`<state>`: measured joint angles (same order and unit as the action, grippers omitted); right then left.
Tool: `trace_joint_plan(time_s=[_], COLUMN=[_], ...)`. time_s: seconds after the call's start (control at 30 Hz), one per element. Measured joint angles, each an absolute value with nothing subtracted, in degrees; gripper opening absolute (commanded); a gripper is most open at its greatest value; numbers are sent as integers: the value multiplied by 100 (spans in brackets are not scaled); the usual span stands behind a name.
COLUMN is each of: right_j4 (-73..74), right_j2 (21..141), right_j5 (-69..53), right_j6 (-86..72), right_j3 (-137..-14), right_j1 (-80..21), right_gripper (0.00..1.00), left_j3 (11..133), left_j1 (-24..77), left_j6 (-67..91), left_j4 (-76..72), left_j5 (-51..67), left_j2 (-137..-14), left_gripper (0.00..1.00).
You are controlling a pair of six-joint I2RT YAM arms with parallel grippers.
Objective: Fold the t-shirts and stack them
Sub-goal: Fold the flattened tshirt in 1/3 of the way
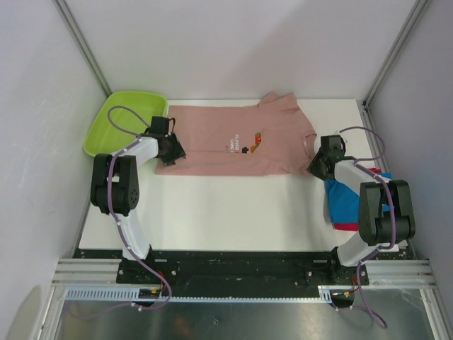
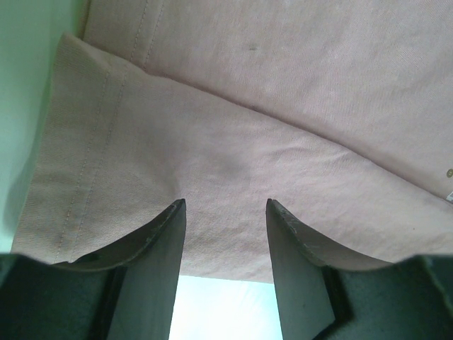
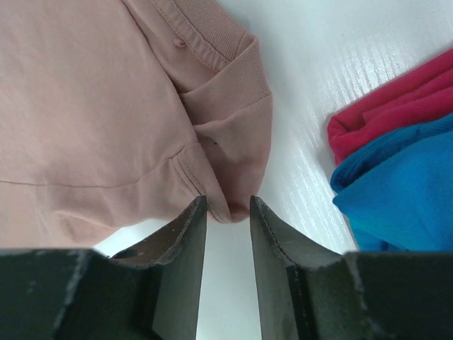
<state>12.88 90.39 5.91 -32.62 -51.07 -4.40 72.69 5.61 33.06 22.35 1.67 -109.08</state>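
Note:
A dusty pink t-shirt [image 1: 233, 138] with a small chest print lies spread across the far half of the white table, folded lengthwise. My left gripper [image 1: 170, 151] is open at the shirt's near left corner, its jaws over the hem edge [image 2: 212, 212]. My right gripper [image 1: 316, 164] is open at the shirt's near right corner, the cloth's tip [image 3: 233, 202] just between its fingertips. A folded blue shirt [image 1: 347, 202] lies on a folded red shirt [image 1: 347, 227] at the right edge; both show in the right wrist view, blue [image 3: 403, 191] and red [image 3: 389, 106].
A lime-green plastic tub [image 1: 124, 120] stands at the back left, close to my left arm. White walls and metal frame posts enclose the table [image 1: 226, 212] on three sides.

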Motion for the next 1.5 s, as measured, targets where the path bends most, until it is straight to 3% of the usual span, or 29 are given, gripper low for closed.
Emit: trace_joint_plan(time_s=[0.17, 0.4, 0.47, 1.37, 1.5], right_j4=[1299, 1315, 1317, 2023, 2106], right_j2=[9214, 9312, 9319, 9996, 10020], right_j5=[604, 604, 604, 1243, 1240], right_j6=[-3251, -3238, -3234, -2926, -2908], right_j3=[-5146, -5216, -5256, -5916, -5975], right_j1=[-443, -443, -443, -364, -357], right_gripper=[32, 5, 1, 0, 5], left_j3=[7262, 7242, 7242, 7113, 7113], left_j1=[561, 561, 558, 484, 473], left_j6=[3306, 3306, 3306, 3304, 3299], left_j4=[2235, 2235, 2235, 2239, 2239], left_j5=[165, 161, 145, -132, -128], left_j2=[-10908, -10908, -10908, -10908, -10906], left_gripper=[54, 54, 54, 55, 56])
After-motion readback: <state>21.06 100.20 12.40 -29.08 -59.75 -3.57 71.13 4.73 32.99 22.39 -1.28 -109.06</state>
